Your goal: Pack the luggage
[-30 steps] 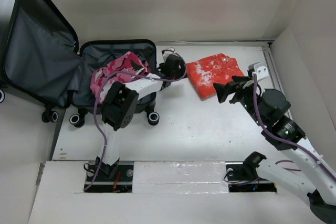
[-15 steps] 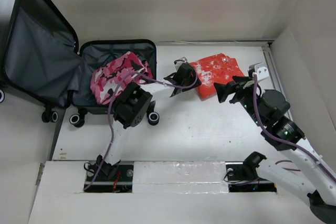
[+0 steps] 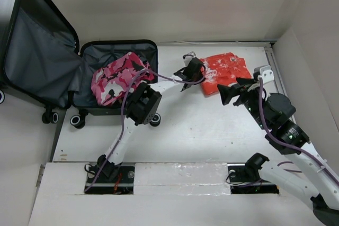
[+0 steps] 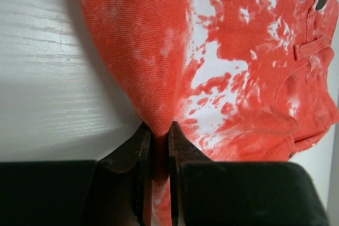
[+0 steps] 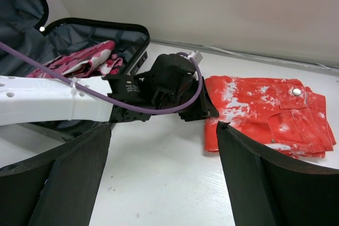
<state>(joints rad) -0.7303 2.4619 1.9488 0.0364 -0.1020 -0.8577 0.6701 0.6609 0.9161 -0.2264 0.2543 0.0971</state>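
White tabletop (image 3: 212, 125) bears red jeans (image 3: 229, 72), pinched by left end effector (image 4: 158, 130); right end effector (image 3: 221, 95) gapes; luggage (image 3: 32, 46) open beside.

The folded red garment (image 4: 228, 78) is coarse twill cloth mottled with bleached white patches, the bench (image 4: 47, 88) under it is white-painted wood with faint grain and a soft sheen, and the luggage (image 3: 37, 51) shows a matt grey fabric lining.
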